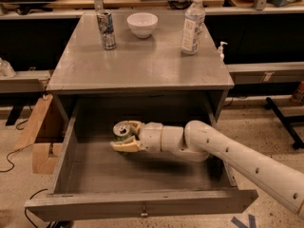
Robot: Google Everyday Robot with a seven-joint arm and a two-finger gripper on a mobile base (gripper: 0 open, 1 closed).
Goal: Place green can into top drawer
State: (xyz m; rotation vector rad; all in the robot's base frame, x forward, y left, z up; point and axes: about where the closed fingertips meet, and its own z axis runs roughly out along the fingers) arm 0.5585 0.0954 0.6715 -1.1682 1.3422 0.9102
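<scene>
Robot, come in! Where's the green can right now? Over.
Gripper inside open top drawer, opening around green can. Can being released. Bowl, bottle, silver can up on tabletop, no obstruction.

green can [122,129]: mottled green, silver top
top drawer [95,207]: plain grey
claw [121,136]: cream, in top drawer
bowl [142,24]: white

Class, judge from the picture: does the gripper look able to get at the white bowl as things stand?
Probably not directly. The gripper is down inside the open top drawer, opening around the green can, while the white bowl stands farther back on the cabinet top above.
</scene>
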